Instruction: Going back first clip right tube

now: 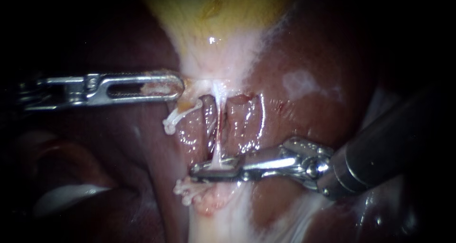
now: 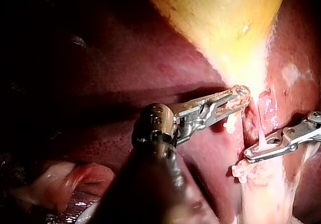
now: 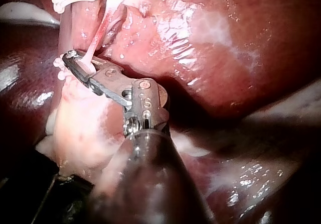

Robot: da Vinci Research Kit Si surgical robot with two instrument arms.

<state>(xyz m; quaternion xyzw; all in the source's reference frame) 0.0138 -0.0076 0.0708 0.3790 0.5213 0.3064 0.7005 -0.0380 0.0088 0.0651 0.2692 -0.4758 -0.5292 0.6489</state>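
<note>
The right tube is a thin pale strand near the middle of the endoscope view. It runs from the whitish neck of the gallbladder at 12 o'clock straight down toward 6 o'clock, over a wet, glistening bed of liver. Its lower end goes into my right instrument, whose shaft comes in from 3 o'clock. The jaws lie nearly flat and close together, one on each side of the strand, so they are clamped on it. Whether a clip sits on the tube inside them I cannot tell. In the right wrist view the same strand crosses the jaw tips, and pale fatty tissue lies just beside the instrument. Two knobbly white stump ends lie at 9 o'clock of the tube. The upper stump curls out below the gallbladder neck, and the lower stump lies just under my right instrument's tip. The two stumps are well apart from each other. My left instrument comes in level from 9 o'clock. Its slotted jaws are together on the edge of the gallbladder's neck, with scraps of pale tissue showing in the slot. In the left wrist view those jaws pinch the tissue where the yellow gallbladder narrows. Dark red liver surrounds everything.
</note>
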